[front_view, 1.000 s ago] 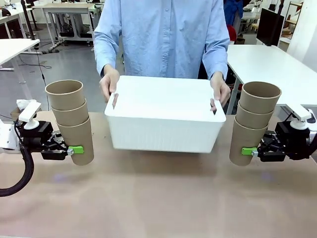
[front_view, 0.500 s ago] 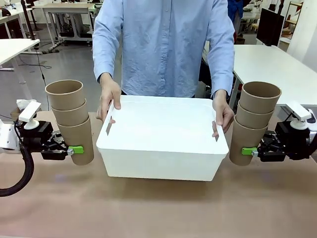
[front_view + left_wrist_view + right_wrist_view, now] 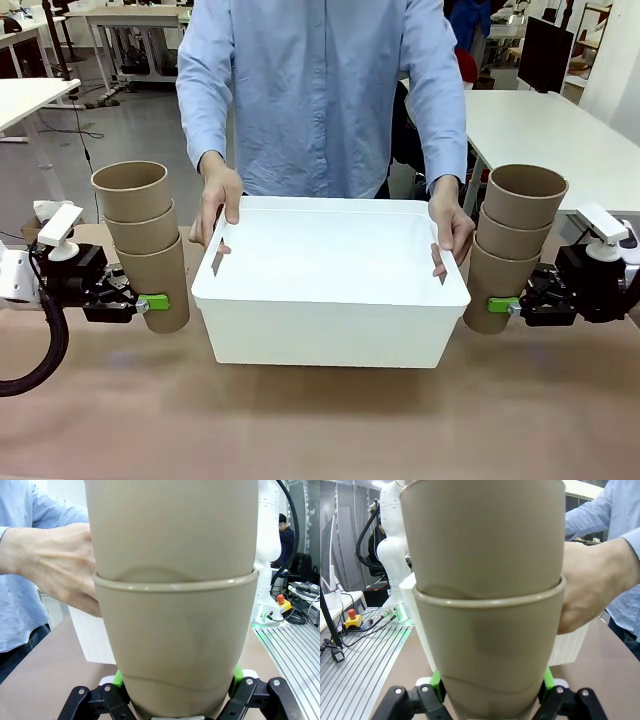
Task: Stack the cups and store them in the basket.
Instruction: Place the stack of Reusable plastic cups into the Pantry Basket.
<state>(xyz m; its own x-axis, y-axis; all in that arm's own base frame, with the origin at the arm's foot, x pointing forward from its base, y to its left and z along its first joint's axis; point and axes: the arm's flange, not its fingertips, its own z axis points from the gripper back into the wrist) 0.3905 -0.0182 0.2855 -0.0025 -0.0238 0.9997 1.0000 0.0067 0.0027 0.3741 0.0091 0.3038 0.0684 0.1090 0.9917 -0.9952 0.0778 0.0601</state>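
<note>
Workshop room with white desks in the background; a brown counter (image 3: 320,430) fills the foreground; a person in a light blue shirt (image 3: 320,90) stands at its far side. Centred on the counter is the large white rectangular plastic basket (image 3: 330,335), open side up, with nothing visible inside it; the person holds its short ends at the slot handles, one hand (image 3: 222,195) at the end nearer the robot's left, the other hand (image 3: 450,225) at the end nearer its right.

A white left arm (image 3: 40,280) enters from the left edge and a white right arm (image 3: 595,280) from the right edge; both lie low and level, pointing inward at the basket. Each carries a nested stack of three tall tan paper cups, upright, mouths up, long axis vertical. The left stack (image 3: 148,240) stands just beside the basket's left end, apart from it; the right stack (image 3: 512,250) sits by the basket's right corner, and whether it touches cannot be told.

Near the base of the left stack, the left jaws are closed on the bottom cup, green pads (image 3: 118,678) pressing its sides; the right jaws grip the bottom cup of the right stack the same way, green pads (image 3: 436,679) on its sides.

So the basket lies between the two stacks, inward from both sets of jaws; the right stack looks slightly nearer. Both stack bases hang below the basket rim; either stack probably needs lifting over the rim before it moves inward.
</note>
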